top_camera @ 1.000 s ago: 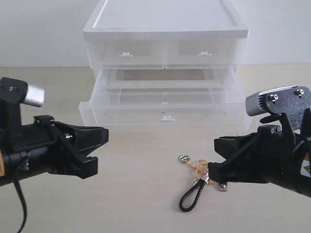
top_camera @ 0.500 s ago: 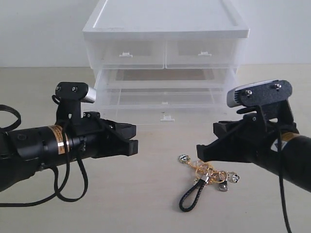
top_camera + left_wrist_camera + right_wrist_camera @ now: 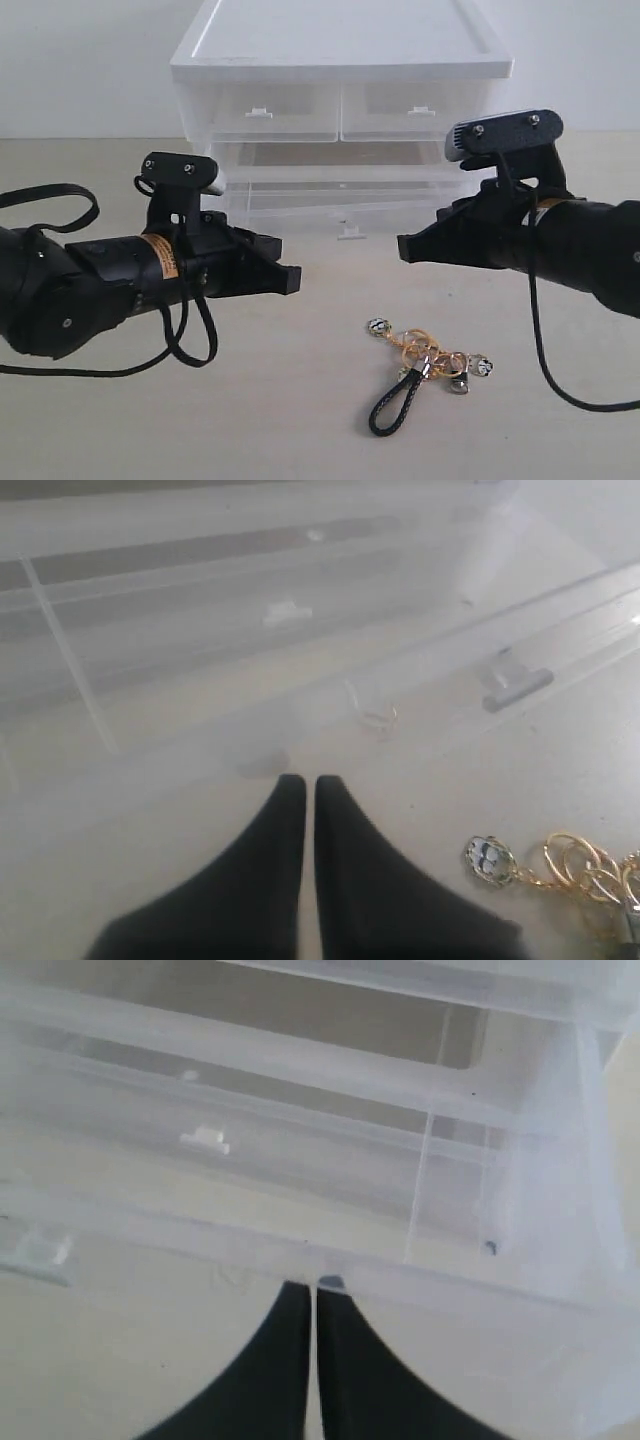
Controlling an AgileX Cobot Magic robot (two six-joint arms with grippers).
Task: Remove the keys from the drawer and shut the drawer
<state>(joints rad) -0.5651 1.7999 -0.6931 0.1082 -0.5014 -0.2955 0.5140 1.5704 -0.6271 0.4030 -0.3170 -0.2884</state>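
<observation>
Keys (image 3: 425, 372) lie out near the worktop's (image 3: 250, 420) front edge, and the clenched, empty left claw (image 3: 294, 278) and right claw (image 3: 404, 247) have moved forward to shove the drawer (image 3: 330, 215) in.

This is looking like a robotics test bench: the left gripper (image 3: 291, 278) and right gripper (image 3: 405, 248), on cabled black arms (image 3: 90, 290), are hovering over a plain beige worktop (image 3: 250, 420), with a blank white wall (image 3: 80, 70) rising behind its far edge.
</observation>
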